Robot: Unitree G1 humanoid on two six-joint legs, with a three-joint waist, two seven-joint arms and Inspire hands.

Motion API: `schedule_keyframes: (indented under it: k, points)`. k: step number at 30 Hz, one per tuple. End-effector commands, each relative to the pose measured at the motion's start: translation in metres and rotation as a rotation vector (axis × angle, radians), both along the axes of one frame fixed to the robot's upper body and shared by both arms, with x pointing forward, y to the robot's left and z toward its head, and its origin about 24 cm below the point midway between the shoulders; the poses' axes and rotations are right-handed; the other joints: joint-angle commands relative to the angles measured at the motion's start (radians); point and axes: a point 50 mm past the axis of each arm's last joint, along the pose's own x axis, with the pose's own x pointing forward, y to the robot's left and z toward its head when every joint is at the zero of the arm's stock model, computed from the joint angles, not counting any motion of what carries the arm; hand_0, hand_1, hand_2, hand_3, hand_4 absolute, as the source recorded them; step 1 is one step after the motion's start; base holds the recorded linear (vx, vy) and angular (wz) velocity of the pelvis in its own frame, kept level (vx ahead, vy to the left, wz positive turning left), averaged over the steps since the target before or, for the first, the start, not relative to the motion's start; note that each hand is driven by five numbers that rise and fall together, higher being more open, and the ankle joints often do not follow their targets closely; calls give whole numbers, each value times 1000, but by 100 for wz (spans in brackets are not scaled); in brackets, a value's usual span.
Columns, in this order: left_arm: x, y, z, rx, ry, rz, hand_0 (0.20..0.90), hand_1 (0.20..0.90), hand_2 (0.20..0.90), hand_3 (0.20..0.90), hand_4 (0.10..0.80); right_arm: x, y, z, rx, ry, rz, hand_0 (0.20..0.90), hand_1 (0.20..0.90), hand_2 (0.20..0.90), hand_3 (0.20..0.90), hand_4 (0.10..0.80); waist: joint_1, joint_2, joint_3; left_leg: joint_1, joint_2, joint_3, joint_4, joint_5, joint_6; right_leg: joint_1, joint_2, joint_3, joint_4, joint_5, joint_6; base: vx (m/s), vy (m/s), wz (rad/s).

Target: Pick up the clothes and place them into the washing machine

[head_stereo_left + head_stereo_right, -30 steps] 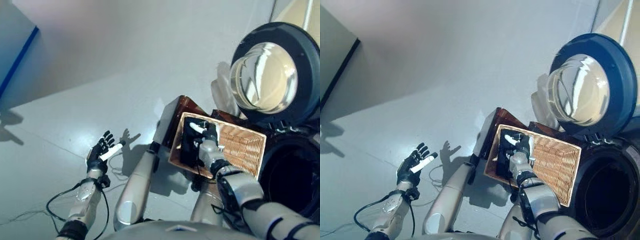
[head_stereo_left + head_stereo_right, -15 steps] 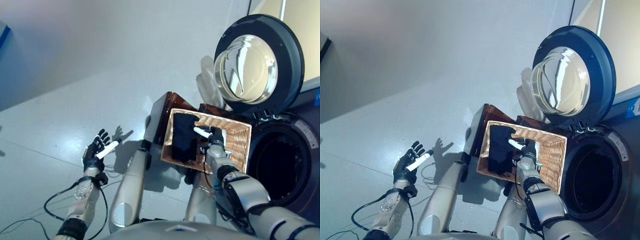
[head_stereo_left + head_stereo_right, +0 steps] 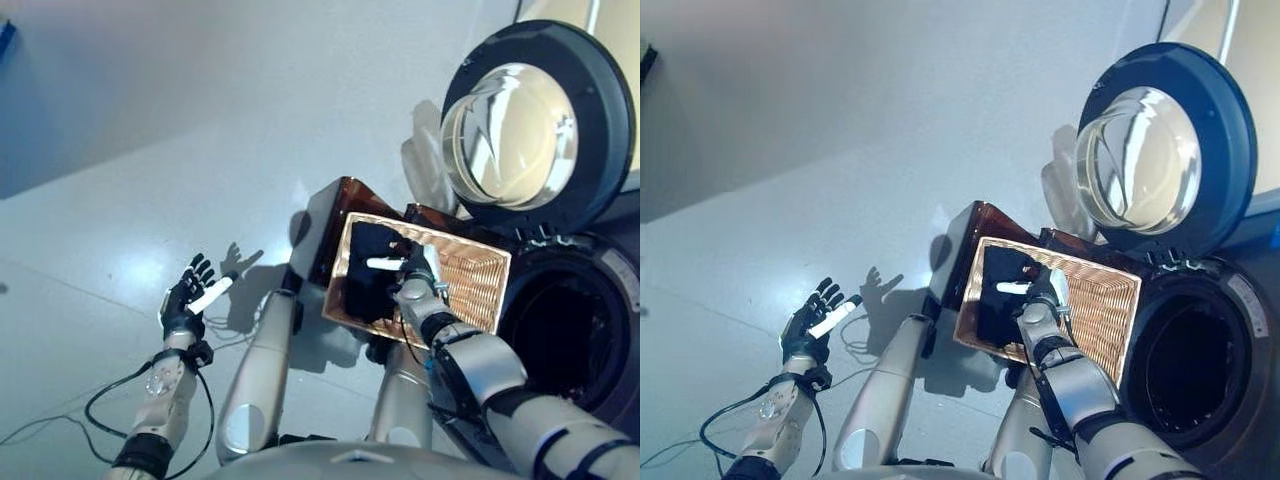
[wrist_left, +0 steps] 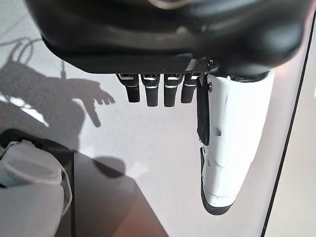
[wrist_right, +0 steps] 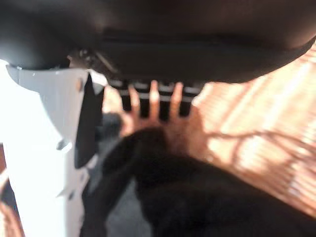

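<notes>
A black garment (image 3: 362, 275) lies in the left end of a wicker basket (image 3: 470, 285) beside the washing machine. My right hand (image 3: 412, 270) hovers inside the basket at the garment's edge, open, its white thumb stretched over the cloth. In the right wrist view the fingers (image 5: 153, 98) are straight above the dark cloth (image 5: 207, 197), with nothing held. The machine's round door (image 3: 530, 125) is swung open and the dark drum opening (image 3: 570, 320) lies to the right of the basket. Out to the left, my left hand (image 3: 190, 298) is open and empty above the floor.
The basket rests on a brown, glossy stand (image 3: 335, 215). A pale shadow falls on the floor behind it, next to the door. Grey floor (image 3: 200, 150) stretches to the left and far side.
The camera has shifted. My right hand has slid a little leftward over the black garment inside the basket. The left hand holds the same open pose.
</notes>
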Motion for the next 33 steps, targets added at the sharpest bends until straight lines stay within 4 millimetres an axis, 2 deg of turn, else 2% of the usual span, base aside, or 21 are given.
schedule_keyframes:
  k: [1, 5, 7, 10, 23, 24, 27, 31, 32, 33]
  points:
    - [3, 9, 19, 46, -118, -10, 900, 900, 900, 900, 800, -4, -35, 5, -16, -15, -124, 900, 900, 900, 900, 800, 30, 53, -19, 7, 14, 25, 30, -51, -38, -33, 9, -15, -12, 130, -33, 0, 0, 0]
    - [4, 7, 18, 48, -109, -16, 900, 900, 900, 900, 800, -7, -25, -1, 10, 1, -116, 900, 900, 900, 900, 800, 31, 51, -17, 7, 13, 27, 33, -54, -35, -36, 8, -15, -10, 132, -31, 0, 0, 0]
    - [7, 5, 18, 46, -108, -18, 900, 900, 900, 900, 800, -5, -8, -4, 50, -1, -84, 900, 900, 900, 900, 800, 30, 50, -15, 5, 12, 28, 38, -58, -32, -38, 8, -13, -8, 132, -31, 0, 0, 0]
    - [8, 3, 19, 41, -115, -20, 900, 900, 900, 900, 800, -5, 2, -5, 73, 0, -66, 900, 900, 900, 900, 800, 31, 51, -17, 4, 12, 28, 38, -60, -31, -39, 5, -14, -8, 132, -31, 0, 0, 0]
    - [7, 1, 15, 44, -91, -18, 900, 900, 900, 900, 800, 3, 45, -2, 163, -40, 42, 900, 900, 900, 900, 800, 33, 53, -18, 3, 14, 36, 36, -59, -30, -44, 6, -10, -11, 135, -33, 0, 0, 0]
    - [7, 1, 14, 46, -85, -17, 900, 900, 900, 900, 800, 3, 53, -1, 179, -47, 71, 900, 900, 900, 900, 800, 34, 52, -18, 7, 15, 36, 34, -59, -30, -41, 6, -11, -12, 136, -32, 0, 0, 0]
    - [7, 1, 11, 51, -71, -11, 900, 900, 900, 900, 800, 2, 60, -2, 194, -50, 94, 900, 900, 900, 900, 800, 32, 49, -18, 16, 16, 37, 29, -57, -31, -29, 6, -15, -19, 139, -30, 0, 0, 0]
    - [6, 2, 7, 58, -48, -2, 900, 900, 900, 900, 800, 0, 59, -4, 192, -46, 93, 900, 900, 900, 900, 800, 29, 41, -23, 33, 17, 36, 14, -53, -32, -9, 7, -20, -33, 145, -27, -18, 5, 1]
    - [7, 3, 6, 60, -44, -2, 900, 900, 900, 900, 800, 0, 58, -4, 201, -49, 82, 900, 900, 900, 900, 800, 27, 38, -22, 29, 15, 41, -8, -11, -27, -10, 3, -28, -58, 181, -37, -71, 18, 4]
    - [6, 3, 5, 63, -40, -2, 900, 900, 900, 900, 800, 1, 57, -4, 215, -55, 69, 900, 900, 900, 900, 800, 27, 37, -23, 34, 16, 40, -11, -11, -28, -7, 2, -28, -59, 181, -36, -72, 15, 2]
